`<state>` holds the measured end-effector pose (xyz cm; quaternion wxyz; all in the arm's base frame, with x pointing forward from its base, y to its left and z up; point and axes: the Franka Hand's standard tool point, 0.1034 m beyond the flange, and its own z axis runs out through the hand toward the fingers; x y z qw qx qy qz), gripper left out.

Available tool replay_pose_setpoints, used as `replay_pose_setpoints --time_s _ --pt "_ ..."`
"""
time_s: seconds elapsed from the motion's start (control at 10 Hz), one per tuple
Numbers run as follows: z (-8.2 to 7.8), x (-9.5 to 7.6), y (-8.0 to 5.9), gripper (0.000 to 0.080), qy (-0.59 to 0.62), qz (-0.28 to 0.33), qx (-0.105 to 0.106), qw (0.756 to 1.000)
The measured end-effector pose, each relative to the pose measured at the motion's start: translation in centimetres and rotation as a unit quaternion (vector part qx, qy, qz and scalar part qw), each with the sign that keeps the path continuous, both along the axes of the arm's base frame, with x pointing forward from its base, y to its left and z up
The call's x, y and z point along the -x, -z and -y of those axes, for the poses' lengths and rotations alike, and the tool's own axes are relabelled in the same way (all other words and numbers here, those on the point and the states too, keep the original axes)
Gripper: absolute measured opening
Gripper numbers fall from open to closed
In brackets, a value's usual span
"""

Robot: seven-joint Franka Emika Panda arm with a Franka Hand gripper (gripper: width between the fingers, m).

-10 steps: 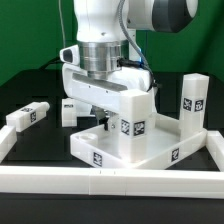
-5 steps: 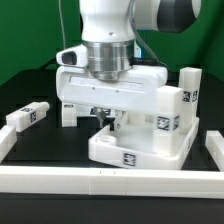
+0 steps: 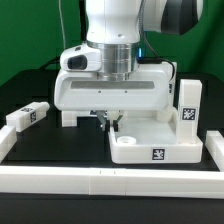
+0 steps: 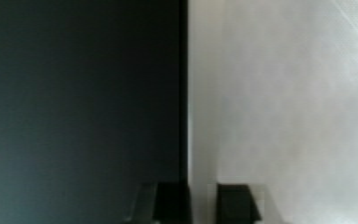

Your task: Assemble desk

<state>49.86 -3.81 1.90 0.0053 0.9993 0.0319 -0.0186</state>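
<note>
- Gripper (image 3: 109,120) points straight down. Jaws are drawn almost together and pinch a thin white wall. In the wrist view that wall's edge runs straight between the two dark fingers (image 4: 167,200).
- The pinched wall is judged to be the raised rim of the desk panel (image 3: 140,152), gripped partway along its left side.
- Key relation: the panel lies flat on the black table (image 3: 50,145). Its whole body extends away from the jaws toward the exterior view's right, and its long axis runs front to back. The grip is therefore on one long side, not over the middle, so any pull will likely swing the far end.
- One arm only, so no choice of hand.
- Upright leg (image 3: 188,105) stands at the panel's corner farthest from the jaws. Cannot tell whether it is seated in a socket.
- Lying leg (image 3: 28,116) is well apart from the jaws, on the side away from the panel. Another leg (image 3: 68,114) is nearer, partly hidden by the hand.
- Material: smooth, matte white plastic, rigid and square-edged. Black-and-white tags on the faces. The rim is thin, so the hold is narrow.
</note>
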Motion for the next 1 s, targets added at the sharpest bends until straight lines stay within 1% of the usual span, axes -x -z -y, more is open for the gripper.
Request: replay_pose_setpoints --time_s 0.2,0.3,0.4,0.5,0.6,0.9,1.0 --pt "0.0 -0.1 0.0 0.006 -0.064 -0.003 0.002 0.998" --pt "-0.6 -0.7 0.1 0.006 -0.106 -0.003 0.004 0.994" --pt "-0.8 -2.0 0.1 0.006 -0.148 0.001 0.01 0.989" --pt "-0.7 -3.0 0.0 0.006 -0.174 0.001 0.02 0.985" --pt "-0.6 -3.4 -0.2 0.006 -0.197 -0.001 0.024 0.98" --pt "-0.2 -3.2 -0.1 0.006 -0.28 -0.007 0.026 0.96" --pt "0.0 -3.3 -0.1 0.006 -0.325 -0.011 0.028 0.945"
